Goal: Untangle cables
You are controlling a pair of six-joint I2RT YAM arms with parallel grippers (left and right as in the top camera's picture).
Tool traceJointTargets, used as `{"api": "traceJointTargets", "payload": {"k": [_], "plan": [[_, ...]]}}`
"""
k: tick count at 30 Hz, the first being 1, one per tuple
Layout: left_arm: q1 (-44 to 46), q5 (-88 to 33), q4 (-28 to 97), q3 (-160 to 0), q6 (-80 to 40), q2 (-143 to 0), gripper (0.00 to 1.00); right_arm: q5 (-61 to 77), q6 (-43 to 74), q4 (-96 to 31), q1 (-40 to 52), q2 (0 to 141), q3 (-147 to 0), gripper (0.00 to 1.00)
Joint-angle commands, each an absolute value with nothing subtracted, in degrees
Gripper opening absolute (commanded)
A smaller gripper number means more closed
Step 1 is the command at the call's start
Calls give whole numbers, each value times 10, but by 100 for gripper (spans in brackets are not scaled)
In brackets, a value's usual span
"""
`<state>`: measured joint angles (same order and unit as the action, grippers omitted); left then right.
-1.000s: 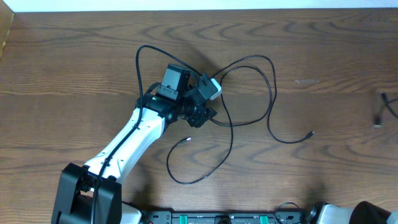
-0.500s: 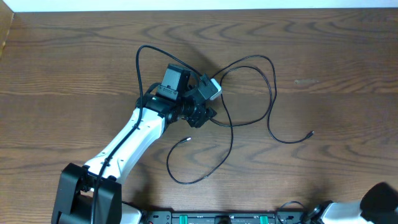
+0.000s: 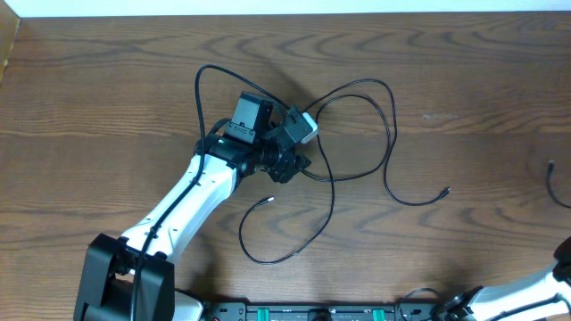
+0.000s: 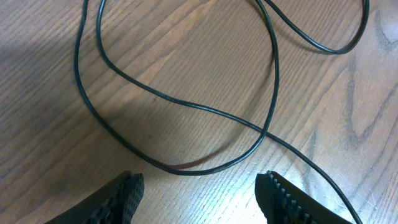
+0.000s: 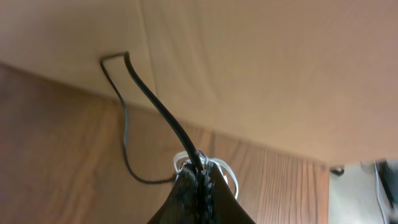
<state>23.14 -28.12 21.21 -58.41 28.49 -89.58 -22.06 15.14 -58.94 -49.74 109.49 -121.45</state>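
left pincer [image 4: 202, 198] hangs low over the table [image 3: 482, 71], jaws apart, nothing between its ribbed fingers [image 4: 127, 194]. loose cable [image 4: 186, 106], thin and black, lies flat on the wood just ahead of the fingers. it crosses over itself near the right-hand finger in the left wrist view.

from overhead the loose cable sprawls around the left arm [image 3: 178, 209]:
- a wide loop to the upper right
- a second loop low, toward the near edge

two small plug ends [image 3: 446, 190] show, one well off to the right and one just below the wrist. cannot tell whether this is one cord or two tangled.

right pincer [image 5: 199, 190] has its fingers pressed together, clamped on the held cable [image 5: 158, 106]. this one is also black. it rises from the fingertips to a sharp bend, then drops back toward the wood. white cord [image 5: 225, 174] curls in small loops right at the fingertips; cannot tell whether it is pinched as well.

overhead shows only the right arm [image 3: 535, 290] in the bottom right corner, its pincer out of that view. a short bit of black cable sits at the right edge.
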Motion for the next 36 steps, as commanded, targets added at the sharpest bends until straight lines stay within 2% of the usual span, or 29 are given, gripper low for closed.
{"api": "traceJointTargets", "payload": {"k": [1,9,19,22,24,25,36], "plan": [[232,-278,216,-584,284,-902,64,-217,199,-617,-515,1127,-1220,1],[232,-278,215,-584,284,-902,64,-152,218,-684,-577,1201,-1220,1],[232,-278,215,-584,284,-902,63,13,146,-678,-647,1241,-1220,2],[232,-278,215,-584,284,-902,64,60,127,-670,-653,1241,-1220,49],[232,-278,215,-584,284,-902,64,79,119,-669,-653,1241,-1220,93],[232,-278,215,-584,284,-902,64,82,119,-669,-651,1241,-1220,99],[232,-278,215,-584,284,-902,64,168,110,-659,-577,1210,-1220,99]]}}
